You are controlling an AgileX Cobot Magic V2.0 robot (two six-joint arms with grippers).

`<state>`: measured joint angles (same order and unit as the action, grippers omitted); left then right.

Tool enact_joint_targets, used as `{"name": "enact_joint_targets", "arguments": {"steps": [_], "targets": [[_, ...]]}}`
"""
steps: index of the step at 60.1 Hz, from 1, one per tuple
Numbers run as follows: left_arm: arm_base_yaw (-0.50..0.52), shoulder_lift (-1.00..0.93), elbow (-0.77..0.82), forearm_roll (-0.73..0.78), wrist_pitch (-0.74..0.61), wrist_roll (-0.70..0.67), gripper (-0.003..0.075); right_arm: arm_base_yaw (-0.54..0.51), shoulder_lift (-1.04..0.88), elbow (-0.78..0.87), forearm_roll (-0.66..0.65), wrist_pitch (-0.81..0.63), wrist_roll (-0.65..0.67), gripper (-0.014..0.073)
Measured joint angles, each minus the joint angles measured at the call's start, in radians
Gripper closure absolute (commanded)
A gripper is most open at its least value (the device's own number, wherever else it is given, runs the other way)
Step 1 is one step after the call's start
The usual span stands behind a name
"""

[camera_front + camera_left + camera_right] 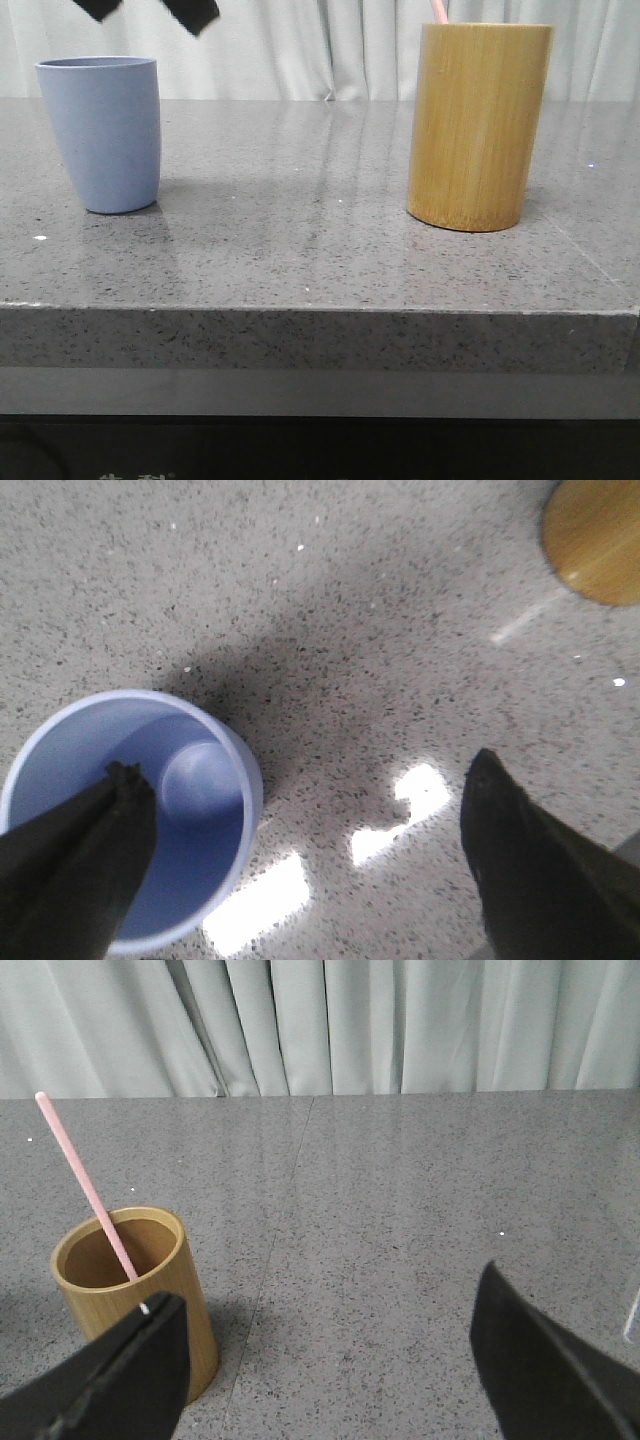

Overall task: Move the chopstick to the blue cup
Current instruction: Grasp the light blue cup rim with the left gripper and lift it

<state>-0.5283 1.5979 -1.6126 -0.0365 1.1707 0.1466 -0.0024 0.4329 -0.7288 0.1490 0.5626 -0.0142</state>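
The blue cup (100, 135) stands at the table's left and looks empty in the left wrist view (200, 780). One pale pink chopstick (85, 1185) leans inside the bamboo cup (135, 1295) at the right; only its tip (438, 10) shows in the front view. My left gripper (148, 8) hangs open and empty above the blue cup, one finger over the cup's mouth, the other over bare table (305, 763). My right gripper (330, 1288) is open and empty, beside the bamboo cup and clear of the chopstick. It is out of the front view.
The bamboo cup (478, 125) is taller and wider than the blue cup and also shows in a corner of the left wrist view (600, 535). The grey speckled table (300, 250) has its front edge near the camera. A pale curtain (400, 1020) hangs behind.
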Motion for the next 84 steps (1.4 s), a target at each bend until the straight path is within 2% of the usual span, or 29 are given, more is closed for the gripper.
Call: {"name": "enact_joint_targets", "arguments": {"steps": [16, 22, 29, 47, 66, 84], "targets": [[0.0, 0.078, 0.0, 0.028, 0.014, -0.006, 0.0124, 0.0, 0.0, 0.0, 0.0, 0.0, 0.0, 0.0004], [0.0, 0.091, 0.0, 0.028, 0.016, -0.006, 0.017, 0.0, 0.0, 0.0, 0.0, 0.001, 0.0, 0.0004], [0.0, 0.098, -0.002, 0.036, 0.023, -0.006, 0.0309, 0.0, 0.0, 0.0, 0.0, 0.004, 0.0, 0.0004], [0.0, 0.104, -0.005, 0.063, 0.034, -0.007, 0.0734, 0.0, 0.0, 0.0, 0.0, 0.007, 0.0, 0.0004], [0.0, 0.105, -0.052, 0.09, 0.072, -0.007, 0.0739, 0.0, 0.0, 0.0, 0.0, 0.009, 0.0, 0.0004], [-0.071, 0.121, -0.227, -0.063, 0.082, -0.008, 0.0738, 0.0, 0.0, 0.0, 0.0, 0.011, 0.0, 0.0004]]}}
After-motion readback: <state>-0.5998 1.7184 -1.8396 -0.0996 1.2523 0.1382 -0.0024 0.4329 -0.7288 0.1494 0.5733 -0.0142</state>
